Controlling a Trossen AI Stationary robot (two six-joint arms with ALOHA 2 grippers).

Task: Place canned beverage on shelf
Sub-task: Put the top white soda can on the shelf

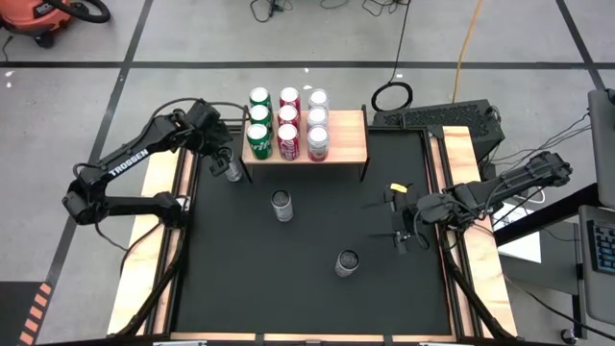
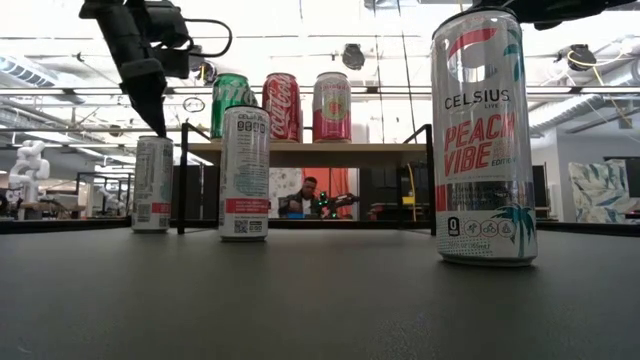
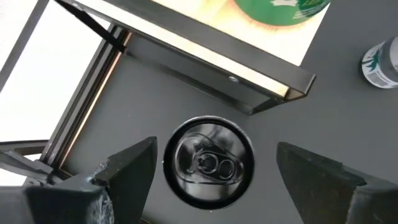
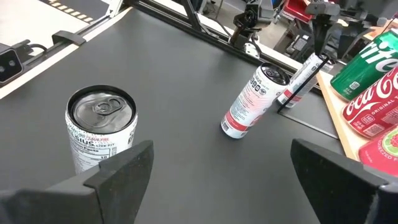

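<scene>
Three loose cans stand on the black mat (image 1: 307, 288). The left gripper (image 1: 231, 163) hangs over the slim can (image 1: 233, 170) just off the shelf's (image 1: 348, 142) left leg, fingers (image 3: 127, 165) spread wide either side of its top, touching nothing. The shelf sits just beside that gripper, carrying nine cans in three rows: green (image 1: 258, 140), red (image 1: 288, 140), pink (image 1: 318, 142). A second can (image 1: 281, 205) stands between the two arms. The right gripper (image 1: 402, 229) hovers near the third can (image 1: 347, 262), jaws spread, empty.
</scene>
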